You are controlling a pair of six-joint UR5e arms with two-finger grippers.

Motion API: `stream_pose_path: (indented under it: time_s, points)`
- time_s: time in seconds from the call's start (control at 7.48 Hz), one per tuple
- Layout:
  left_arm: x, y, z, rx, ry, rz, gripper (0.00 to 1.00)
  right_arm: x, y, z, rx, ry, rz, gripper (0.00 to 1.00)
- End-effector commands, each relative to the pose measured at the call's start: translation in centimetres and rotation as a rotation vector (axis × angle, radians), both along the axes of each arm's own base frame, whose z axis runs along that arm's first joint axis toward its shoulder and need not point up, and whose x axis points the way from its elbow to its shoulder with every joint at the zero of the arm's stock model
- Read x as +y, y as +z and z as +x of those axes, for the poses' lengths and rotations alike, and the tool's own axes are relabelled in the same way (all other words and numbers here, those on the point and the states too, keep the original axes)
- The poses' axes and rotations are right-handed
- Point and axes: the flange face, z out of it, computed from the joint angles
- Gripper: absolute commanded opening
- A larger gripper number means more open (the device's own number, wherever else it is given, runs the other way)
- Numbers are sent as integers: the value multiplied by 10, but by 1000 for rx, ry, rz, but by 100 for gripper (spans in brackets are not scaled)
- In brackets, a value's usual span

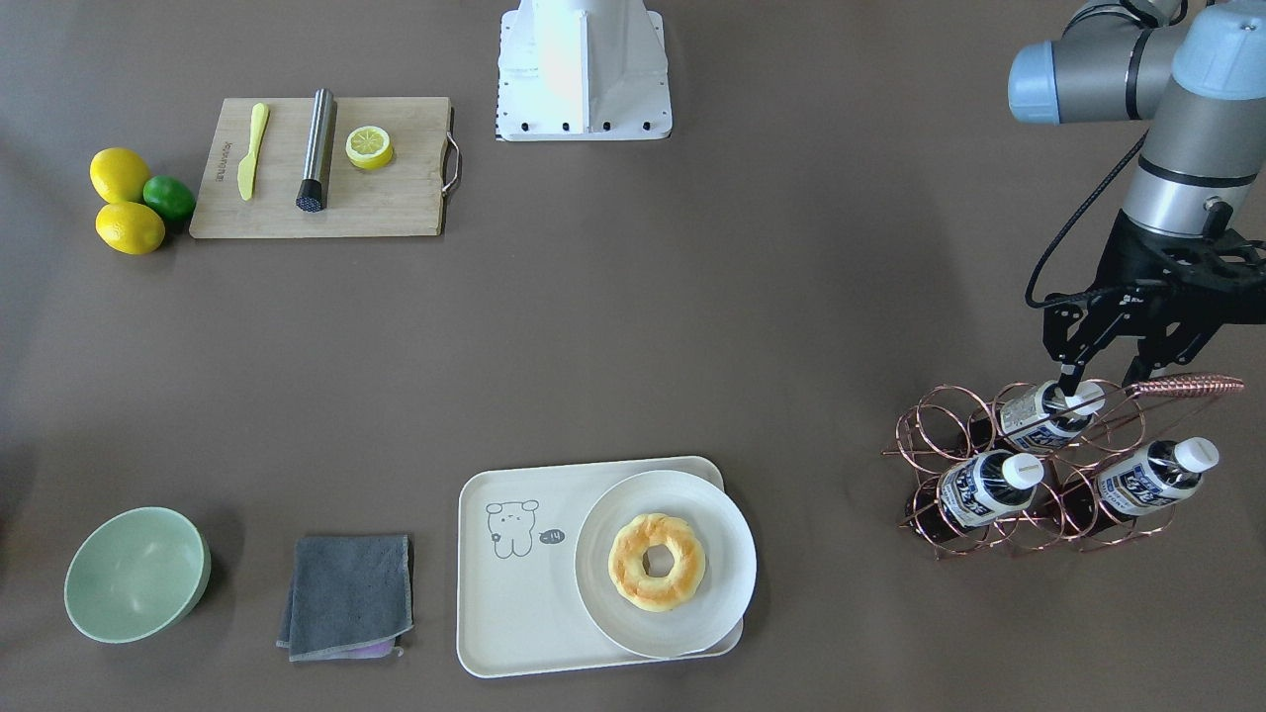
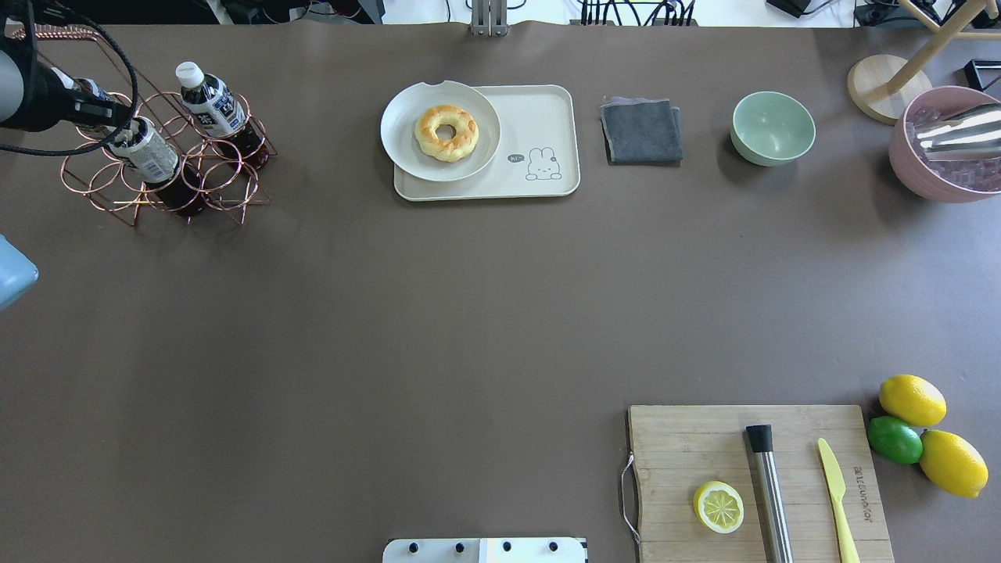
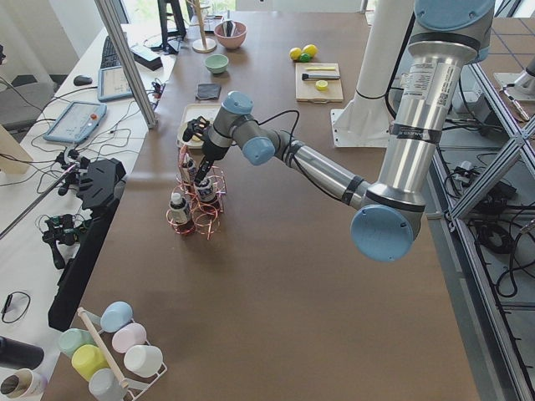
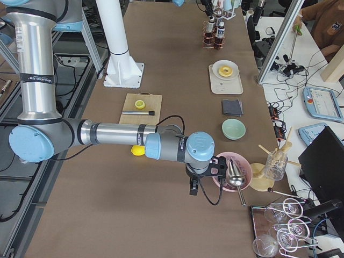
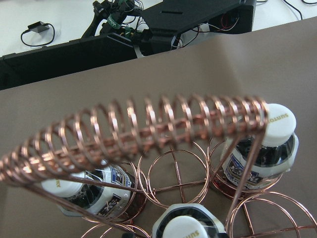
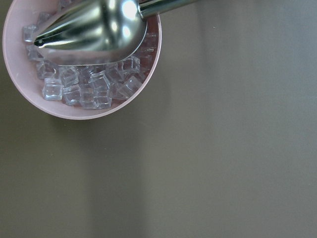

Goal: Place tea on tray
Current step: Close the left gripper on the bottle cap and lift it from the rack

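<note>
Tea is standing upright in a copper rack, with two like bottles beside it. Its white cap is being straddled by the left gripper, jaws spread. Tray is being seen well apart on the table, partly covered by a plate with a donut. Right gripper is being held near a pink ice bowl; its jaws are spread.

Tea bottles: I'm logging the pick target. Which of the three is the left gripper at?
The bottle nearest the robot's base; the left gripper straddles its white cap. The other two stand untouched.
</note>
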Motion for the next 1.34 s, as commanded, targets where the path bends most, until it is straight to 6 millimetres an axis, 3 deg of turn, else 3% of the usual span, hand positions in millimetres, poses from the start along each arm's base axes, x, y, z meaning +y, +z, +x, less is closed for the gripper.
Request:
stream_pose_path:
  time_s: [0.0, 0.53, 0.94, 1.07, 1.2]
  points:
    - [-3, 2, 2, 5, 9, -11, 62, 1, 2, 0, 1, 0, -3, 100]
    - [-12, 18, 6, 46, 27, 7, 61, 4, 3, 0, -1, 1, -6, 100]
    - [-10, 14, 5, 58, 28, 7, 46, 5, 6, 0, -2, -2, -10, 100]
    - [-10, 14, 6, 61, 32, 6, 28, 6, 7, 0, -2, -2, -13, 100]
    - [-9, 12, 5, 64, 31, 9, 0, 6, 7, 0, -2, -3, -12, 100]
